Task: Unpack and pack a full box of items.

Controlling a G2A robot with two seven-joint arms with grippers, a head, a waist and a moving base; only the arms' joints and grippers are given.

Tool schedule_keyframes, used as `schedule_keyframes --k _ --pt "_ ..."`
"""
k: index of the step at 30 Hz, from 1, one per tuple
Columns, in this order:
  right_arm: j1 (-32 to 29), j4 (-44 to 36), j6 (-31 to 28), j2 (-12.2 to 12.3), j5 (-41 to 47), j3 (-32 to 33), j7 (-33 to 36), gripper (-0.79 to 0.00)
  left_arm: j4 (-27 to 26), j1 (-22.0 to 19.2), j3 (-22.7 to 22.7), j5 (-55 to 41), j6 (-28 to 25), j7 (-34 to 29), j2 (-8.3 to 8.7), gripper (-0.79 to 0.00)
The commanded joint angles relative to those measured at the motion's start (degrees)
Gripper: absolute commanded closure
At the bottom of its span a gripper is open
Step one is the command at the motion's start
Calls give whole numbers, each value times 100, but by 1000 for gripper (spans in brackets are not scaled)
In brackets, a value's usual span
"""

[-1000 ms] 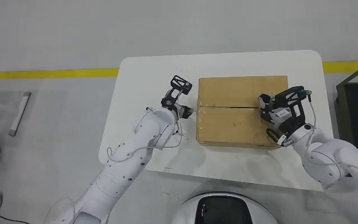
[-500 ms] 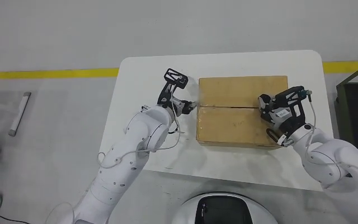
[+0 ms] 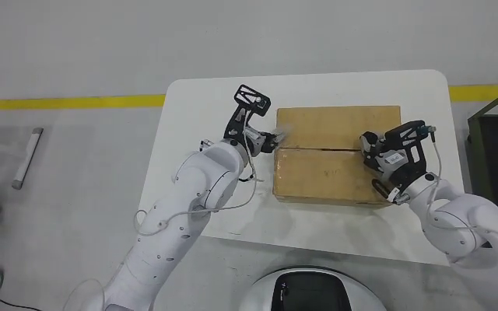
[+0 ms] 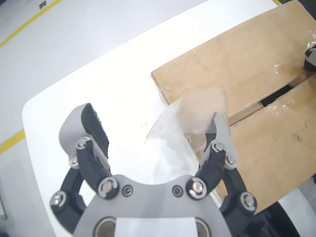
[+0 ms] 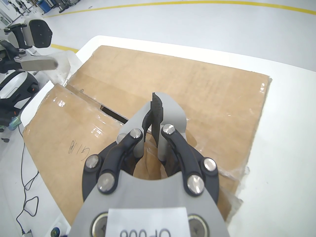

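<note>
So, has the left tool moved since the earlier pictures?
Yes. In the top view the left tool has shifted along the end of the box, from the seam toward the far edge of the table.

— How is the scene lit?
— Bright, even light is cast from overhead. The white tabletop [image 3: 194, 171] is rendered almost blown out in the left wrist view, and little surface texture is kept there.
— Are shadows seen?
— Only soft ones. A faint dark band is thrown on the tabletop along the side of the box [image 3: 334, 155] nearest the robot.
— Is glare noted?
— Small white glints are picked up on the clear tape [image 5: 95, 130] across the box top in both wrist views.
— And distortion?
— Straight lines are bent towards the edges of the wrist views. The yellow floor line [image 5: 172, 2] is drawn as a curve, and the tabletop's rim is bowed.
</note>
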Motion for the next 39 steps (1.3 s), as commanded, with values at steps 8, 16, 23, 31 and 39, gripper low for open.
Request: schedule_keyframes --k 8,16,23,31,39 --pt "46 68 -35 -58 234 43 -10 0 -7 -306 322 162 26 -236 -182 -785" --pt "-12 -136 110 -77 840 632 74 0 162 -663 720 396 -143 -301 -385 -785" --pt "-147 -55 201 -69 1544 1602 169 0 446 -957 1045 452 -151 -284 -610 -785" --pt "-391 394 -137 -55 1949 2227 435 0 854 -1254 1496 445 -2 -271 -941 -785" --pt "-625 717 -614 -43 2064 2682 489 0 1266 -1463 1862 353 304 -185 -1317 -785"
